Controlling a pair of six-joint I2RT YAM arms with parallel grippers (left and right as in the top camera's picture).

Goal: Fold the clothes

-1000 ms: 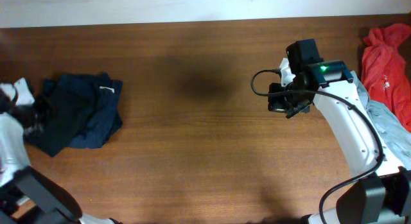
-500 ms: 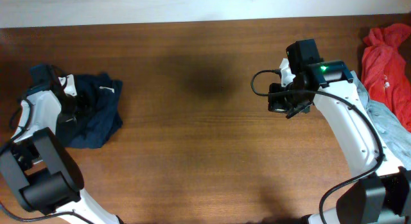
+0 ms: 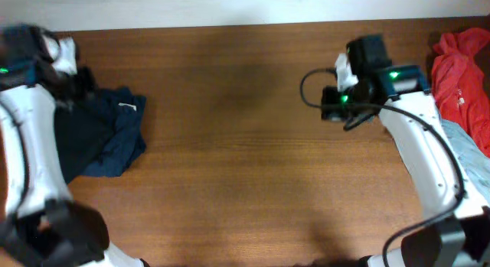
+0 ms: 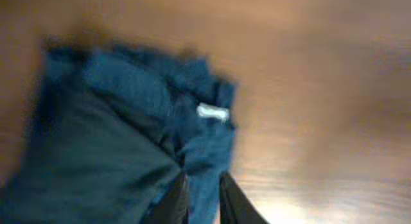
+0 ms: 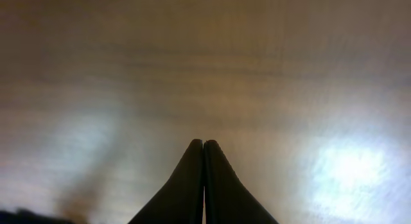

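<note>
Overhead, navy shirt [image 3: 103,137] lies near table's [image 3: 230,160] left edge

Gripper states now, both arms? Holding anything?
Left gripper: slightly open above the dark navy garment, apparently holding nothing.
Right gripper: shut, empty, over the table.

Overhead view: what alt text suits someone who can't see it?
A crumpled dark navy garment lies at the left of a wooden table, the left arm partly over it. The right arm is over bare wood, with a red-orange garment and a pale grey-blue garment at the right edge.
</note>
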